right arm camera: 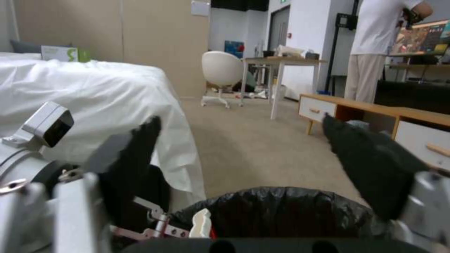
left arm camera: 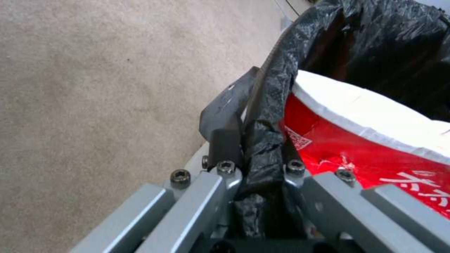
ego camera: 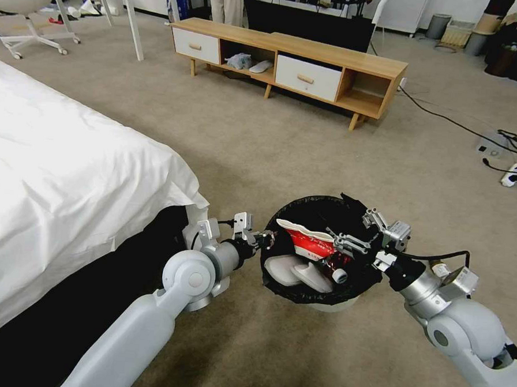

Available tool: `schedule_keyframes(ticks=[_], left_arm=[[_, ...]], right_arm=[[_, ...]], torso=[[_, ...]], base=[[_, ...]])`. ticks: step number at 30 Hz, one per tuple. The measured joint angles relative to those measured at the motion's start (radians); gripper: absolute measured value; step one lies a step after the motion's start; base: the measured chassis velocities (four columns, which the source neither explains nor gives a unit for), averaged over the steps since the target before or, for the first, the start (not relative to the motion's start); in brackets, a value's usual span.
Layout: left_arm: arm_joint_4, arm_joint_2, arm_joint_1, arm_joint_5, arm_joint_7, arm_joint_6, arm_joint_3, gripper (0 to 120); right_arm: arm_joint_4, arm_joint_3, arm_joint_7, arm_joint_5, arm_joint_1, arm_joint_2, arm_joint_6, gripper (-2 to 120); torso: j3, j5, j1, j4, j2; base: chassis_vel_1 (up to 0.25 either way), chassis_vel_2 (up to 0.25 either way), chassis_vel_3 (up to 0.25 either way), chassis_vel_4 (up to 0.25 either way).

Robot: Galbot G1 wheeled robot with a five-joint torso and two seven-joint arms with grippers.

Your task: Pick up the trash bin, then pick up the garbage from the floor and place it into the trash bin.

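Beige carpet floor throughout. White-sheeted bed point(ego camera: 58, 165) on the left; low wooden TV cabinet point(ego camera: 294, 65) with white drawers at the far side; cables and a power strip point(ego camera: 511, 175) far right.

Trash bin point(ego camera: 316, 251), black liner, sits near, between both arms. Left gripper point(ego camera: 263, 240) is clamped on its left rim, fingers point(left arm camera: 230, 116) pinching the liner. Right gripper point(ego camera: 355, 230) hangs over the bin's right side, jaws spread wide, holding nothing. Inside the bin: red-white paper cup point(ego camera: 308, 242), plus white items.
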Motion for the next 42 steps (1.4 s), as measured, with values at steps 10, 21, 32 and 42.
schedule_keyframes(ticks=[10, 21, 32, 42], left_arm=[[-0.018, 0.007, 0.016, -0.021, -0.058, 0.004, -0.018, 3], [-0.077, 0.032, 0.066, -0.054, -0.132, 0.029, -0.093, 3], [-0.13, 0.046, 0.097, -0.038, -0.137, 0.042, -0.159, 3], [-0.163, 0.053, 0.116, 0.001, -0.12, 0.044, -0.202, 3]], right_arm=[[0.002, 0.004, 0.0, 0.006, 0.008, 0.007, 0.0, 100], [0.048, 0.081, 0.038, 0.064, 0.033, 0.016, 0.002, 100], [0.029, 0.138, 0.13, 0.076, 0.053, 0.047, -0.007, 100], [-0.041, 0.152, 0.203, 0.02, 0.048, 0.079, -0.028, 100]], torso=[[0.0, 0.0, 0.0, 0.0, 0.0], [0.0, 0.0, 0.0, 0.0001, 0.0], [0.0, 0.0, 0.0, 0.0, 0.0], [0.0, -0.0001, 0.0, 0.0, 0.0]], base=[[0.0, 0.0, 0.0, 0.0], [0.0, 0.0, 0.0, 0.0], [0.0, 0.0, 0.0, 0.0], [0.0, 0.0, 0.0, 0.0]])
